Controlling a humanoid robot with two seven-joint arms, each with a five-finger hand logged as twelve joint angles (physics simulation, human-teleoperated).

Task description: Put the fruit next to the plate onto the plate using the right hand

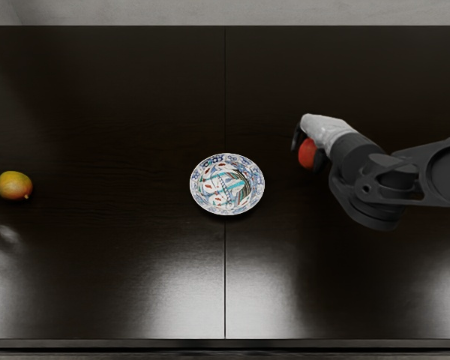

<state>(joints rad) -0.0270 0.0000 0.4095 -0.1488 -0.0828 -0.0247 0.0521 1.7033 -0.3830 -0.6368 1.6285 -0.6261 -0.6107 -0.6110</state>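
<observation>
Small red rounded fruit (307, 154) right of plate, near it but apart. Mostly covered by hand, so long axis and pointing direction cannot be told. Lifted or resting on table: unclear.

Right hand (319, 139) over fruit from right, fingers curled around it, dark fingertips showing at fruit's left side.

Round blue-white patterned ceramic plate (210, 166) at table centre, dark tabletop between it and fruit.

Yellow-orange oval fruit (14, 185) far left, long axis roughly left-right.

Dark glossy wooden table (135, 285) beneath all.

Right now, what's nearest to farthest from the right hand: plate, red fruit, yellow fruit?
1. red fruit, right at the right hand.
2. plate, table centre, to the hand's left in the picture.
3. yellow fruit, far left edge.
</observation>
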